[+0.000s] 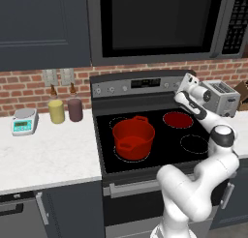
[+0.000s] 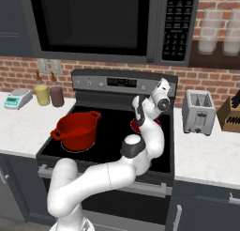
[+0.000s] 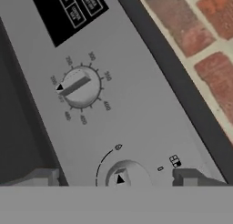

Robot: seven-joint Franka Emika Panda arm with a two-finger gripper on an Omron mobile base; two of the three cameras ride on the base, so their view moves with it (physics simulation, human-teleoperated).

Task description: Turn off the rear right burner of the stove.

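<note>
Stove (image 1: 104,157) still shows its rear right burner (image 1: 178,119) glowing red at two o'clock of the pot (image 1: 133,137), so nothing is off yet; the released gripper (image 3: 117,176) straddles a knob (image 3: 126,175) on the back panel (image 3: 136,118), unturned.

White arm (image 1: 193,184), dark joints, rounded segments

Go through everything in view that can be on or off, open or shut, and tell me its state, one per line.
rear right burner: glowing red, on
front right burner: dark, grey outline only
red pot: upright on the front left of the stove, no lid
gripper: open, fingers either side of a knob on the back panel
microwave: door shut
toaster: slots empty
</note>
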